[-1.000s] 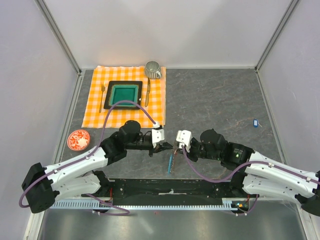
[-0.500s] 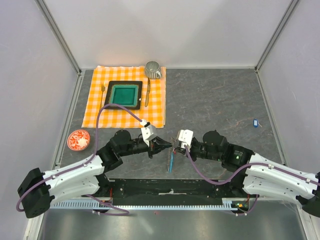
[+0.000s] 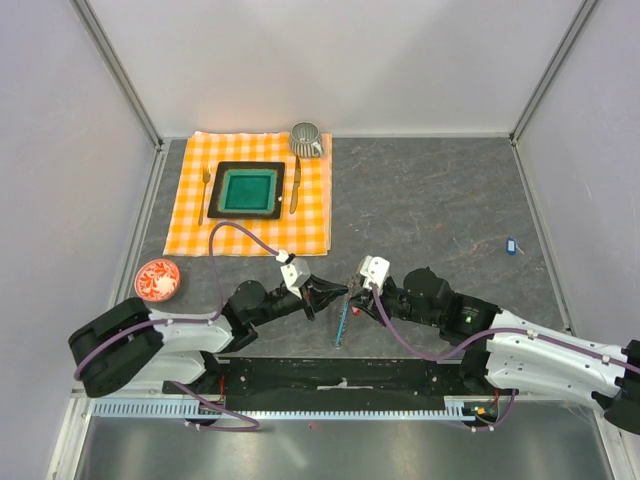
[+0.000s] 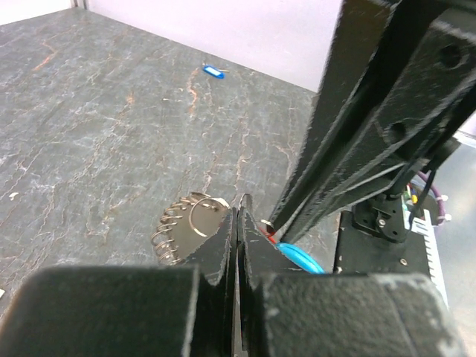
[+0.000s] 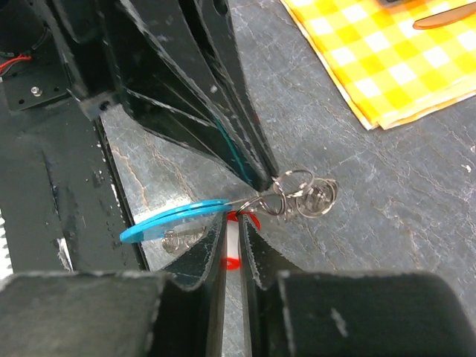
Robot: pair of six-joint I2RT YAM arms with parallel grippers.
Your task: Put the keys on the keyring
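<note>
My left gripper (image 4: 239, 216) pinches the keyring (image 5: 301, 195) coil steady, tips shut tight; right gripper (image 5: 236, 227) hugs the red key (image 5: 232, 253) narrowly, feeding it on, I reckon.

Cloth (image 3: 190, 215) is lying at back left of table (image 3: 430, 200), carrying tray (image 3: 247, 190), with fork (image 3: 205, 195) lying left of it, knife (image 3: 295, 185) right, and cup (image 3: 306, 139) on the cloth's back right corner. Saucer (image 3: 157, 280) is sitting front left, beside the left arm. Left gripper (image 3: 340, 291) and right gripper (image 3: 352, 290) are meeting tip to tip at front centre, with keyring (image 5: 297, 195) sitting at the left tips and one key (image 5: 232, 238) seemingly sitting between the right fingers. Second key (image 3: 511, 245) is lying well apart, far right.
</note>
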